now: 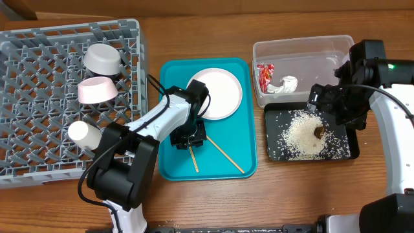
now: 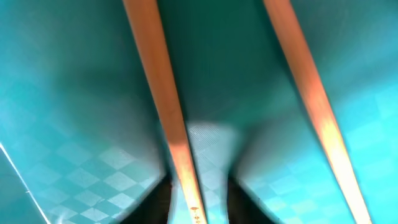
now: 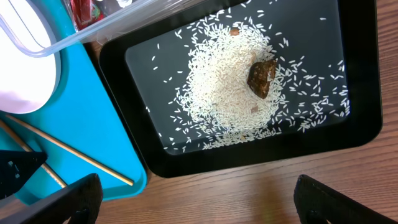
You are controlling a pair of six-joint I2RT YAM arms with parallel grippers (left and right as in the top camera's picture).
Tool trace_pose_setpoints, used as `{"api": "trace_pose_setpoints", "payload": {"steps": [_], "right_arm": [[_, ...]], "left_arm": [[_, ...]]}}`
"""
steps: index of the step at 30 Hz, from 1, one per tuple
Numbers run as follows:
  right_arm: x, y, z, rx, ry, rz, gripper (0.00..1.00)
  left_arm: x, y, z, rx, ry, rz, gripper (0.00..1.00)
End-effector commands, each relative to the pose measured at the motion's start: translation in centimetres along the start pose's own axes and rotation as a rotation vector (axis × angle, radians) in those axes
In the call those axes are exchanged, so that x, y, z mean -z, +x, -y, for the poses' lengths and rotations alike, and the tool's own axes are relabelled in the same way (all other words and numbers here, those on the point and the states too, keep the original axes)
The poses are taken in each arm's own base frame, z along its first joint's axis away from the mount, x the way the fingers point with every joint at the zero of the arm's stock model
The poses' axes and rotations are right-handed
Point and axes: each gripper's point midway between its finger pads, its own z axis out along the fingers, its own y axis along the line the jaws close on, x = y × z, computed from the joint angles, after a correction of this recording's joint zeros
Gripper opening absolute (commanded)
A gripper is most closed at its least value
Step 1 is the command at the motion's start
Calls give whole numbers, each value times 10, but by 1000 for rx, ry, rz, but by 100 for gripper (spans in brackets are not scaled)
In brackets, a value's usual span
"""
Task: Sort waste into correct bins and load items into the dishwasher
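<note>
Filling the left of the wooden counter (image 1: pixel 272 194), the grey dish rack (image 1: pixel 39 97) holds a white bowl (image 1: pixel 103 58) toward its far right corner, a pink bowl (image 1: pixel 97 90) just beside it, and a small white cup (image 1: pixel 83 133) lying on its side nearer the front. The teal tray (image 1: pixel 242 129) sits at the centre, carrying the white plate (image 1: pixel 220 94) at its far end and two chopsticks (image 1: pixel 228 158) nearer the front, spreading apart in a V. To the right stand the clear tub (image 1: pixel 310 48) and, just in front of it, the black tray (image 1: pixel 343 145). The left claw (image 1: pixel 189 139) is down on the teal tray astride one chopstick (image 2: pixel 177 137). Its jaws are narrowed but not clamped, and a gap shows on one side of the stick. The right claw (image 3: pixel 199 199) hangs over the black tray's near edge, spread wide and holding nothing. The red wrapper (image 1: pixel 264 76) and white tissue (image 1: pixel 285 84) lie in the tub. The rice (image 1: pixel 301 136) is heaped on the black tray, with the brown bit (image 1: pixel 319 131) on top.
</note>
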Motion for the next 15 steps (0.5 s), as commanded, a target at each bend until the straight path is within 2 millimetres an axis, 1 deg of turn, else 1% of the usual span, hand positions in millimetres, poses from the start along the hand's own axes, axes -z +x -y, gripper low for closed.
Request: {"api": "trace_pose_setpoints", "payload": {"steps": [1,2,6,7,9,10,11,12,15], "right_arm": [[10,-5,-1,1,-1,44,100],[10,-5,-1,1,-1,44,100],[10,-5,-1,1,-1,44,100],[10,-5,-1,1,-1,43,100],[10,-5,-1,1,-1,43,100],[10,-5,-1,1,-1,43,100],[10,-5,-1,1,-1,43,100],[10,-5,-1,1,-1,43,100],[10,-5,-1,1,-1,44,100]], "left_arm": [[-15,2,-8,-12,-44,-24,8],[-15,2,-8,-10,-43,-24,4],[-14,0,-10,0,-42,-21,4],[-10,-2,-11,6,-40,-19,4],[6,-9,-12,23,-20,7,4],[17,-14,-12,30,-5,32,4],[35,-21,-15,43,3,73,4],[63,-29,-24,63,2,135,4],[121,-40,-46,62,-8,261,4]]}}
